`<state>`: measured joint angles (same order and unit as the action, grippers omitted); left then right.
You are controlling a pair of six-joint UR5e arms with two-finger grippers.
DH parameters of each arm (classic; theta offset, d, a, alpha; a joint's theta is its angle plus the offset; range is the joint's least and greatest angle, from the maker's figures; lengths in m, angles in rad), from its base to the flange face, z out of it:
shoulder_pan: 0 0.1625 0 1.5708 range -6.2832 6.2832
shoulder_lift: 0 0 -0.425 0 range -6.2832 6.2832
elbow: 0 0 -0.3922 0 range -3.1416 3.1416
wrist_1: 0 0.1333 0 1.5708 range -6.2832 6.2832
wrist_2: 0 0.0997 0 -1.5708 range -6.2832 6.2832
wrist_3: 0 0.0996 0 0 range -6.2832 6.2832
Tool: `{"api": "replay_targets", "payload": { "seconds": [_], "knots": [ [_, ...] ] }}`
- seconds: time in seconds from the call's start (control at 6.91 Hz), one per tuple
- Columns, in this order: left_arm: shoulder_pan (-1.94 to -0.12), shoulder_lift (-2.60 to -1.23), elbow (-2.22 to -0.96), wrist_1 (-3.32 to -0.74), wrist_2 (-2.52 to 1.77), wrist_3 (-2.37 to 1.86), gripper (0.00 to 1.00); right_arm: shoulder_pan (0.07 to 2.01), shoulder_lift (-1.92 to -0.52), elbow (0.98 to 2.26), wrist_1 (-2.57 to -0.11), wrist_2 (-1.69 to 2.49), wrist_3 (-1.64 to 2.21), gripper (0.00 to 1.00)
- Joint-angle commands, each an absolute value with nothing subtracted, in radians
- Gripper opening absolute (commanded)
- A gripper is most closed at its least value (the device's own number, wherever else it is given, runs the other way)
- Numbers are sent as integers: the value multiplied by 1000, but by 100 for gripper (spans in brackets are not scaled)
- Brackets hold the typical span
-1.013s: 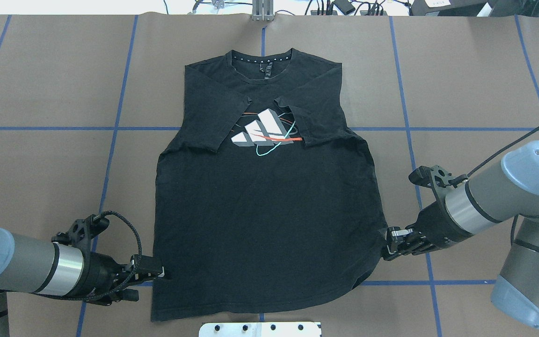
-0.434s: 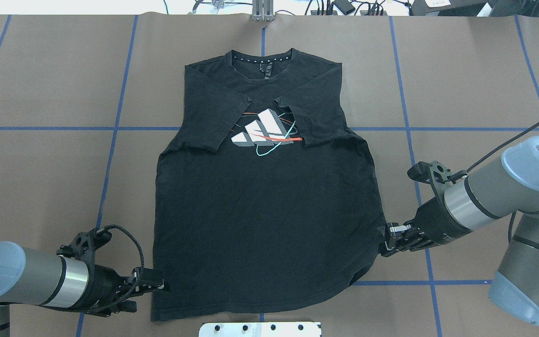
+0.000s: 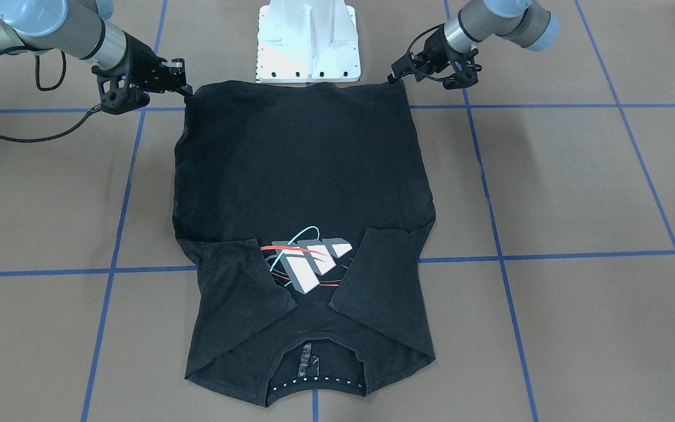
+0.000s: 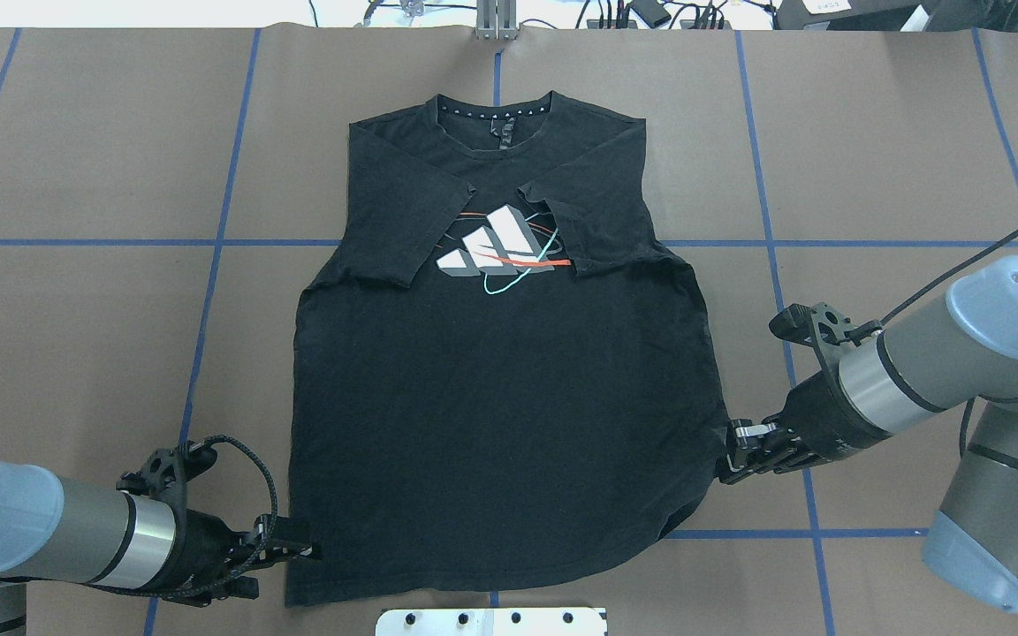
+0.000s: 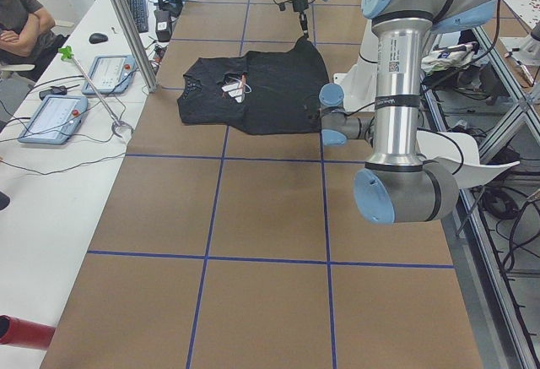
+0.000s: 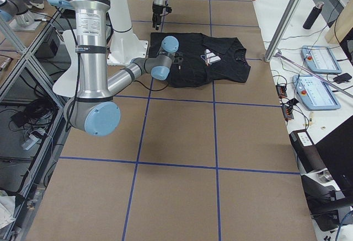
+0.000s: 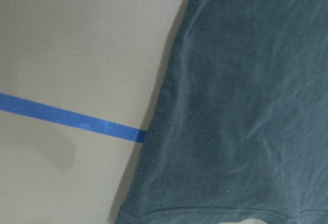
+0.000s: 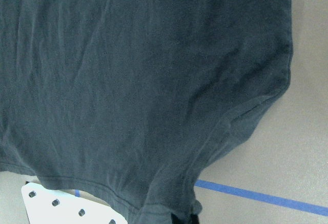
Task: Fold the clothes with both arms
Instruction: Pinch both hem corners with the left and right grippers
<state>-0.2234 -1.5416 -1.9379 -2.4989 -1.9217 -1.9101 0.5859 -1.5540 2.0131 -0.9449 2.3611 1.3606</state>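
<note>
The black T-shirt lies flat, print side up, with both sleeves folded in over the chest print. Its collar is at the far side. It also shows in the front-facing view. My left gripper sits low at the shirt's left edge, near the near hem corner. It looks open, since the left wrist view shows only the shirt edge and no fingertips. My right gripper is shut on the shirt's right edge, and the fabric bulges toward it. The right wrist view shows that hem.
The white pedestal base plate lies just in front of the near hem. Blue tape lines cross the brown table cover. A side table with tablets and a seated person lie beyond the far edge.
My left gripper has slid along the shirt's left edge toward the near hem corner. The shirt has stayed put. My right gripper has barely shifted.
</note>
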Motion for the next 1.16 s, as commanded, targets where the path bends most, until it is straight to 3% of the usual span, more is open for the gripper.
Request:
{"api": "replay_targets", "payload": {
  "seconds": [0.0, 0.72, 0.87, 1.01],
  "knots": [
    [-215, -1552, -1915, -2499, -1921, -1911, 100, 586, -1552, 2011, -945, 2362, 1361, 0],
    [-169, -1592, -1868, -2499, -1921, -1928, 99, 586, -1551, 2014, -945, 2365, 1361, 0],
    [-169, -1592, -1870, -2499, -1921, -1930, 88, 587, -1551, 2014, -945, 2367, 1361, 0],
    [-167, -1592, -1870, -2499, -1921, -1930, 86, 592, -1551, 2014, -945, 2371, 1361, 0]
  ]
}}
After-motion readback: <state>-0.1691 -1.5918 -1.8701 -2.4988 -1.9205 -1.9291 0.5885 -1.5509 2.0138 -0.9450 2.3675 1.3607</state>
